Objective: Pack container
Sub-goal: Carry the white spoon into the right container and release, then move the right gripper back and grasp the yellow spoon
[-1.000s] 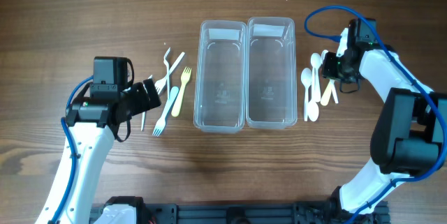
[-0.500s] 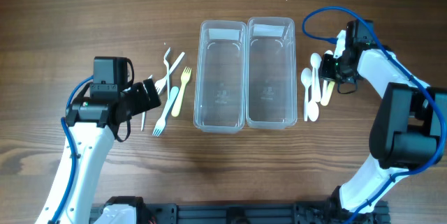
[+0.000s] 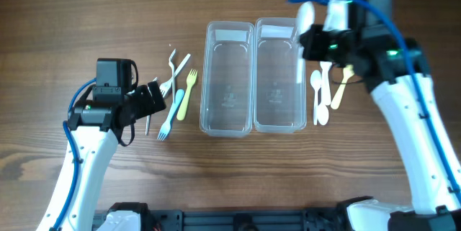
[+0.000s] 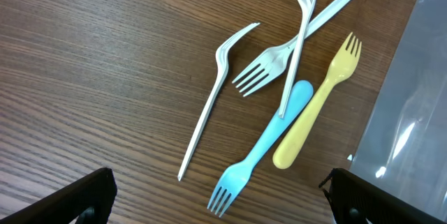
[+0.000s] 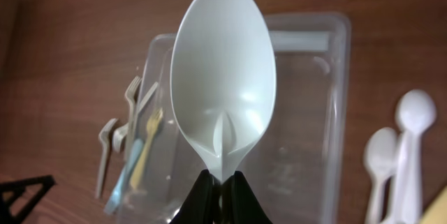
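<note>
Two clear plastic containers stand side by side, the left one [image 3: 229, 123] and the right one [image 3: 279, 124], both empty. My right gripper [image 3: 314, 44] is shut on a white spoon [image 3: 305, 14] and holds it high over the right container's far right edge. In the right wrist view the spoon [image 5: 223, 77] stands bowl-up from the shut jaws [image 5: 222, 183], with the right container [image 5: 336, 77] below. My left gripper [image 3: 153, 100] is open and empty, just left of the forks. In the left wrist view its jaws [image 4: 223, 206] sit near the blue fork [image 4: 269, 147].
White forks [image 3: 173, 69], a yellow fork [image 3: 186, 91] and a blue fork [image 3: 168, 119] lie left of the containers. Several white spoons [image 3: 320, 94] and a tan one [image 3: 340, 91] lie to the right. The left container's edge [image 4: 412, 112] shows in the left wrist view.
My right gripper has risen from the spoon pile with a white spoon and moved left over the right container. The left arm has not moved.
</note>
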Robot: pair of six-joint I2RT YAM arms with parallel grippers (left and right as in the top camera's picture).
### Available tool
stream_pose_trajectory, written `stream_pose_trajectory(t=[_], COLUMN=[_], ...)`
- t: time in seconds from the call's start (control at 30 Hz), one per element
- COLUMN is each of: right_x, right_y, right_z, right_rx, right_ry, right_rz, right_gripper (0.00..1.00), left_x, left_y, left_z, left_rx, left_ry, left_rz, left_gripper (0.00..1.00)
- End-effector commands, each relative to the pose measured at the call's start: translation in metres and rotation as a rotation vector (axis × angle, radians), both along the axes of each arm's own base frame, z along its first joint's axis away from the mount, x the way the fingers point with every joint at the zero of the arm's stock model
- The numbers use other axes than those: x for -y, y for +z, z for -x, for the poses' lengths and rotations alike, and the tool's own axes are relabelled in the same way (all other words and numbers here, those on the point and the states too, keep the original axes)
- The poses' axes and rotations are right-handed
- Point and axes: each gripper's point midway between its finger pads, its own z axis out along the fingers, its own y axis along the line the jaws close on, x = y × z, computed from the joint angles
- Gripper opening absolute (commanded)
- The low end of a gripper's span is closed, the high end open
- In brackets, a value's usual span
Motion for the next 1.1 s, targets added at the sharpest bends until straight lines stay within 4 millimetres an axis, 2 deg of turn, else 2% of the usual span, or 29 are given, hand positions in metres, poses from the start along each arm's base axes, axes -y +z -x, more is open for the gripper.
stream_pose_trajectory(t=[0.0,0.07,0.13,0.17,0.23,0.27,0.3,0.33,0.37,0.43,0.47,0.5,0.53,0.57,0.6,0.63,0.67,0.7,0.73,0.77,0.83,0.87,0.97,1.07], right_x=[-0.012,-0.020,-0.020,-0.020,-0.021,-0.023,-0.026,-0.032,-0.037,-0.040,-0.038,-0.024,-0.010,0.008,0.036,0.059,0.084,0.095,0.117,0.130,0.160,0.173,0.181,0.182], right_y=[-0.064,-0.097,-0.130,-0.142,-0.154,-0.155,-0.153,-0.148,-0.142,-0.114,-0.091,-0.059,-0.043,-0.030,-0.020,-0.020,-0.027,-0.033,-0.047,-0.058,-0.088,-0.109,-0.163,-0.201], right_z=[0.002,0.001,0.002,0.001,-0.002,-0.005,-0.007,-0.008,-0.009,-0.015,-0.018,-0.020,-0.019,-0.016,-0.012,-0.010,-0.006,-0.004,0.000,0.004,0.011,0.016,0.023,0.020], right_rx=[-0.144,-0.191,-0.253,-0.278,-0.292,-0.275,-0.255,-0.231,-0.206,-0.134,-0.079,0.001,0.031,0.046,0.045,0.026,-0.017,-0.041,-0.097,-0.137,-0.237,-0.299,-0.444,-0.526], right_ry=[-0.161,-0.148,-0.145,-0.144,-0.138,-0.112,-0.077,-0.016,0.030,0.057,0.051,0.021,-0.011,-0.059,-0.129,-0.186,-0.249,-0.278,-0.339,-0.376,-0.486,-0.539,-0.566,-0.559], right_rz=[0.080,0.092,0.124,0.136,0.148,0.154,0.155,0.146,0.134,0.101,0.087,0.075,0.064,0.054,0.052,0.057,0.066,0.073,0.099,0.123,0.179,0.200,0.213,0.225], right_gripper=[0.04,0.04,0.05,0.04,0.04,0.09,0.28,0.33,0.32,0.32,0.32,0.32,0.36,0.37,0.38,0.38,0.38,0.38,0.38,0.38,0.38,0.38,0.38,0.38], left_x=[-0.004,-0.004,-0.004,-0.004,-0.004,-0.004,-0.004,-0.004,-0.004,-0.004,-0.004,-0.004,-0.004,-0.004,-0.004,-0.004,-0.004,-0.004,-0.004,-0.004,-0.004,-0.004,-0.004,-0.004], left_y=[0.006,0.006,0.006,0.006,0.006,0.006,0.006,0.006,0.006,0.006,0.006,0.006,0.006,0.006,0.006,0.006,0.006,0.006,0.006,0.006,0.006,0.006,0.006,0.006], left_z=[-0.004,-0.004,-0.004,-0.004,-0.004,-0.004,-0.004,-0.004,-0.004,-0.004,-0.004,-0.004,-0.004,-0.004,-0.004,-0.004,-0.004,-0.004,-0.004,-0.004,-0.004,-0.004,-0.004,-0.004], left_rx=[0.014,0.014,0.014,0.014,0.014,0.014,0.014,0.014,0.014,0.014,0.014,0.014,0.014,0.014,0.014,0.014,0.014,0.014,0.014,0.014,0.014,0.014,0.014,0.014], left_ry=[-0.005,-0.005,-0.005,-0.005,-0.005,-0.005,-0.005,-0.005,-0.005,-0.005,-0.005,-0.005,-0.005,-0.005,-0.005,-0.005,-0.005,-0.005,-0.005,-0.005,-0.005,-0.005,-0.005,-0.005], left_rz=[-0.020,-0.020,-0.020,-0.020,-0.020,-0.020,-0.020,-0.020,-0.020,-0.020,-0.020,-0.020,-0.020,-0.020,-0.020,-0.020,-0.020,-0.020,-0.020,-0.020,-0.020,-0.020,-0.020,-0.020], left_gripper=[1.00,1.00,1.00,1.00,1.00,1.00,1.00,1.00,1.00,1.00,1.00,1.00,1.00,1.00,1.00,1.00,1.00,1.00,1.00,1.00,1.00,1.00,1.00,1.00])
